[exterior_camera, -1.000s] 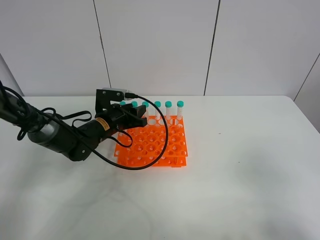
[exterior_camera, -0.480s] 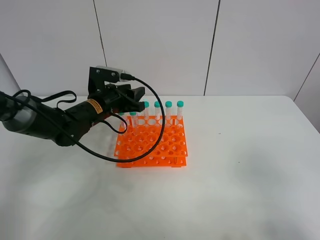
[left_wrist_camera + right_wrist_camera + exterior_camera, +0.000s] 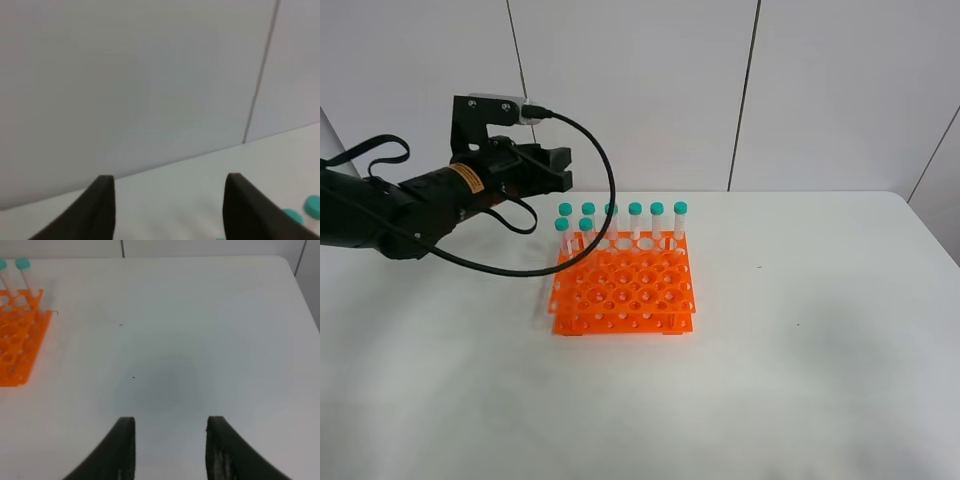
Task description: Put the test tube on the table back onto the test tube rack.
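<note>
The table [image 3: 800,380] is a broad white slab, smooth and matte, with a rounded far corner; behind it stands a wall [image 3: 640,90] of pale panels split by thin dark seams. The left arm [image 3: 390,210], a black cylindrical body trailing a looped black cable [image 3: 595,160], hangs above the table's far left edge; a small yellow-and-orange label [image 3: 466,177] sits on it, its writing too small to read. The left gripper [image 3: 558,168] points nearly level toward the back wall; its black tapered fingers [image 3: 100,207] stand apart with nothing between them. The right gripper [image 3: 170,450] shows only in its own wrist view, its dark curved fingers parted over bare tabletop, holding nothing.

The test tube rack [image 3: 625,285] is bright orange glossy plastic, two-tiered, roughly square, its top a grid of round holes. Eight clear slim tubes with teal-green screw caps stand upright along its far side, long axes vertical, caps up: six in the back row, two in the next row at the left. One of these two is the test tube [image 3: 562,240], at the rack's far left corner.
</note>
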Controlling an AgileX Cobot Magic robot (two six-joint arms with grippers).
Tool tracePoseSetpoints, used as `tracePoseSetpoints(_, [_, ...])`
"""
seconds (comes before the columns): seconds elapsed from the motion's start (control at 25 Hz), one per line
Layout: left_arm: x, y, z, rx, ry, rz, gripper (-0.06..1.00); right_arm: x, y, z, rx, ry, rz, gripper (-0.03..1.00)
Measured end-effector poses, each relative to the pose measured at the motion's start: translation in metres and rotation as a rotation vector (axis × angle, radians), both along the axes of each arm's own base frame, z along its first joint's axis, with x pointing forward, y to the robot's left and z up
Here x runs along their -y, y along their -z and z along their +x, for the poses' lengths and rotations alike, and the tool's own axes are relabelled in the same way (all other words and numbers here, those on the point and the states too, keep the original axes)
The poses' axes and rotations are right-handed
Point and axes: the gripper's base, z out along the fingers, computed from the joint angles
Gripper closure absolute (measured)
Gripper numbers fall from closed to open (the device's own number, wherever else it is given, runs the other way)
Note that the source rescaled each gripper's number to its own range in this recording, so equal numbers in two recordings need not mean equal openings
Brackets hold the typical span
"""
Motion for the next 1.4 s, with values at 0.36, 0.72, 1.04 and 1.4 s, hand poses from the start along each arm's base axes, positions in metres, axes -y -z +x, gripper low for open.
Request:
tracePoseSetpoints(0.36, [-0.052,-0.004,0.0,-0.163,-0.164,0.06,0.57,0.0,0.0,0.0,0.0,0.0,0.0,0.56])
tracePoseSetpoints(0.72, [-0.093,-0.005,-0.009,-0.332,-0.298,0.109,0.57,0.0,0.0,0.0,0.0,0.0,0.0,0.56])
tracePoseSetpoints(1.04, [-0.104,0.013,-0.023,-0.584,-0.365,0.135,0.13,0.0,0.0,0.0,0.0,0.0,0.0,0.56])
tracePoseSetpoints(1.4, [-0.101,0.027,-0.055,-0.969,-0.292,0.21,-0.05,0.0,0.0,0.0,0.0,0.0,0.0,0.56])
